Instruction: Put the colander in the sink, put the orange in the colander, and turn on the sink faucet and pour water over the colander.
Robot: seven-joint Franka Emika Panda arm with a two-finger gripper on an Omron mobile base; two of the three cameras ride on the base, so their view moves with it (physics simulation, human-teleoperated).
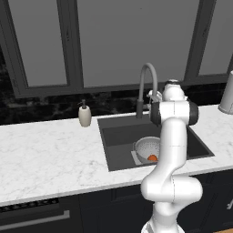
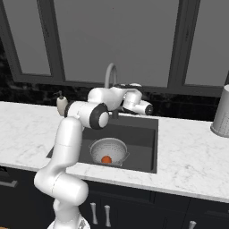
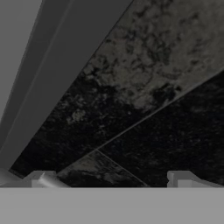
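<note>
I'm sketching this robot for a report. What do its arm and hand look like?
The arm is glossy white, built of rounded tubular segments with dark bands at the joints. The hand is a white block with a dark end; its finger tips look pale grey and blocky. No cables or markings are visible.

Both base views look forward and down from behind the arm, left and right, sharing the sink point(image 1: 119, 136) with the colander point(image 2: 108, 150) at frame centre. The hand view sits close to the dark marbled backsplash point(image 3: 144, 87), window frame point(image 3: 52, 65) upper left.
</note>
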